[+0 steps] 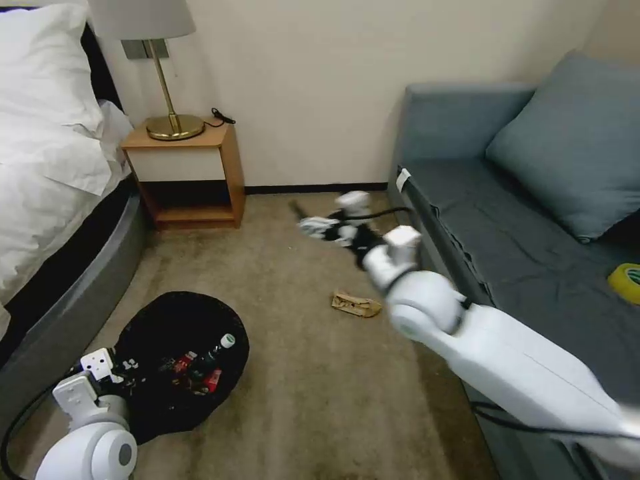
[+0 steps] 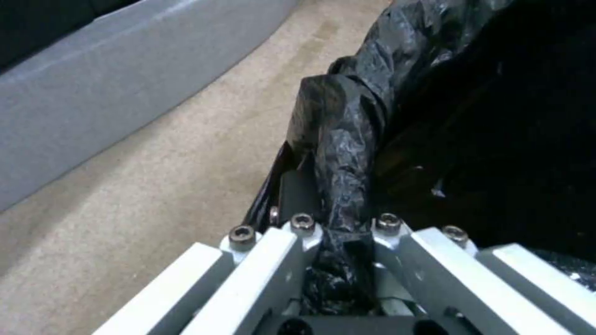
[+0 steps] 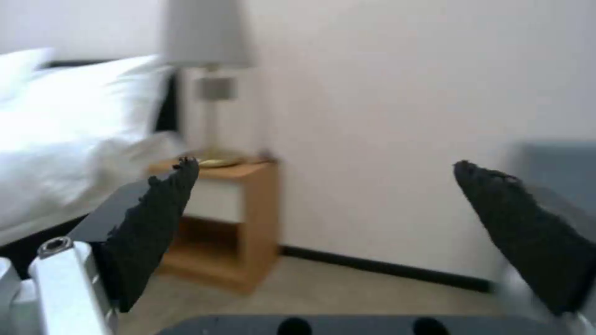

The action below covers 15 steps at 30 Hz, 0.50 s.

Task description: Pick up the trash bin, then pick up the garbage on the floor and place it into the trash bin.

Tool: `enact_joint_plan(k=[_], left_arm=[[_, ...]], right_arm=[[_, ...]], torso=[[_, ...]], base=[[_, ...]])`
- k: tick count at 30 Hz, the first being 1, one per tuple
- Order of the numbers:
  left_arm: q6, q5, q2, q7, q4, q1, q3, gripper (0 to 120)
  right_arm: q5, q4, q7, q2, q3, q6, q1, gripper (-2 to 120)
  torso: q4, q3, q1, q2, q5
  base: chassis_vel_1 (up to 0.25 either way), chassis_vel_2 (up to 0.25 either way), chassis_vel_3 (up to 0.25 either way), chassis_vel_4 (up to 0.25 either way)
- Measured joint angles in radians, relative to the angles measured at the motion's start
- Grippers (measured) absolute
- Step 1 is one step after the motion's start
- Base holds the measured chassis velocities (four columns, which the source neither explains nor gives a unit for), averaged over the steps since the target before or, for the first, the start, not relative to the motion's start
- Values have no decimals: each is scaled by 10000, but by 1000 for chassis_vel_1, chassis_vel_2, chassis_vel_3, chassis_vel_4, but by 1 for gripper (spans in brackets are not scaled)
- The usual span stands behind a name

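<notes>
left end effector [image 2: 338, 260] pinching the bag-lined rim of the trash bin [image 1: 177, 360], lower left of frame | right end effector [image 3: 323, 232] hanging spread and empty above the carpet, mid-frame | crumpled tan wrapper [image 1: 356, 304] lying centre, apart from both | advice: lowering squarely over it, closing gently.

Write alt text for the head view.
The left gripper holds the rim of the trash bin, which has litter inside. The open right gripper hangs over the carpet beyond a crumpled tan wrapper, beside a sofa.
</notes>
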Motion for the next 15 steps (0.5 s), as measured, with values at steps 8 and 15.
enact_joint_plan(k=[8, 15], left_arm=[[-26, -6, 3, 18, 42, -23, 60, 2], [-74, -48, 0, 70, 26, -5, 25, 2]], right_arm=[[-1904, 2169, 1011, 366, 3899, -590, -4909, 100], [-5121, 2836, 960, 2781, 4401, -301, -8623, 100]], torso=[[-3, -2, -1, 1, -6], [0, -1, -1, 1, -9]], base=[[0, 0, 0, 0], [0, 0, 0, 0]])
